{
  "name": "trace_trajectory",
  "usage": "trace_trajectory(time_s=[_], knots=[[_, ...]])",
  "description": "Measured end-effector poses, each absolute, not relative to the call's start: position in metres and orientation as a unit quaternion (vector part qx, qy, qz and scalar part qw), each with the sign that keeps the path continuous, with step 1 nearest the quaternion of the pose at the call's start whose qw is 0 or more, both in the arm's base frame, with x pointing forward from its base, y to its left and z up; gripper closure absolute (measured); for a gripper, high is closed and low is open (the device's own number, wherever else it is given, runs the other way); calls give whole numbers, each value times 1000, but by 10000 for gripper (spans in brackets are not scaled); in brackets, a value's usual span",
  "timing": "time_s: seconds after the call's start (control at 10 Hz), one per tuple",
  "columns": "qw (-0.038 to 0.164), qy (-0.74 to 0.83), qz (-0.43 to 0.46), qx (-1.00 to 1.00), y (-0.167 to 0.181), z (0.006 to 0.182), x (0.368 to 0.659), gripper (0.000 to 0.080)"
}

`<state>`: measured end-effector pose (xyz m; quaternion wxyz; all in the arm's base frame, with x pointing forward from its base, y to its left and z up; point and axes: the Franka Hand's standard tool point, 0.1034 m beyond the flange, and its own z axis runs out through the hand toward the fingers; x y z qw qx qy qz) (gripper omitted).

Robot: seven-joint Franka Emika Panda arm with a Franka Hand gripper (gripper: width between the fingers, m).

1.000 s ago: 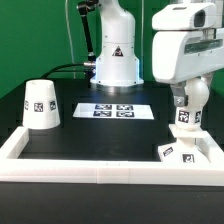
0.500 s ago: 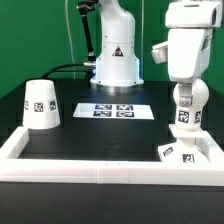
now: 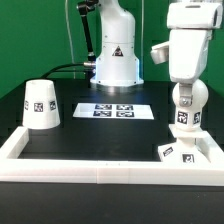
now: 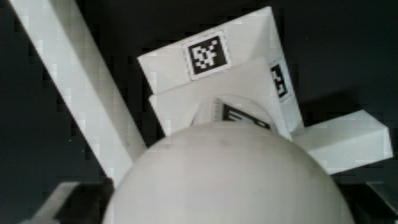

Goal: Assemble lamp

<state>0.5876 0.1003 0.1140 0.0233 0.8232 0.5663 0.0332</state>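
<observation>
At the exterior view's right, gripper (image 3: 187, 89) hangs over bulb (image 3: 185, 118) standing on base (image 3: 176, 152); finger spread unclear. Bulb step looks unfinished; next, turn bulb further into base.

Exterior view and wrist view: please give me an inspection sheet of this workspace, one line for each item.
Surface: black table top inside a white raised rim; marker board lies flat at the middle.
Job's things: shade stands wide end down on the exterior view's left; bulb upright above the base at that view's right.
Clutter: nothing seen.
Grippers: end effector at the bulb's top; fingers hidden, grip cannot be told.
Cables: dark cable behind the robot pedestal.
Surroundings: green backdrop.
</observation>
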Motion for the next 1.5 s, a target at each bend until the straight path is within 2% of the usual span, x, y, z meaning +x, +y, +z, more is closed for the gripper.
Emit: trace_trajectory(time_s=[0.7, 1.5], knots=[[7, 145, 48, 988, 103, 114, 588, 222], [-11, -243, 35, 969, 98, 113, 587, 220]])
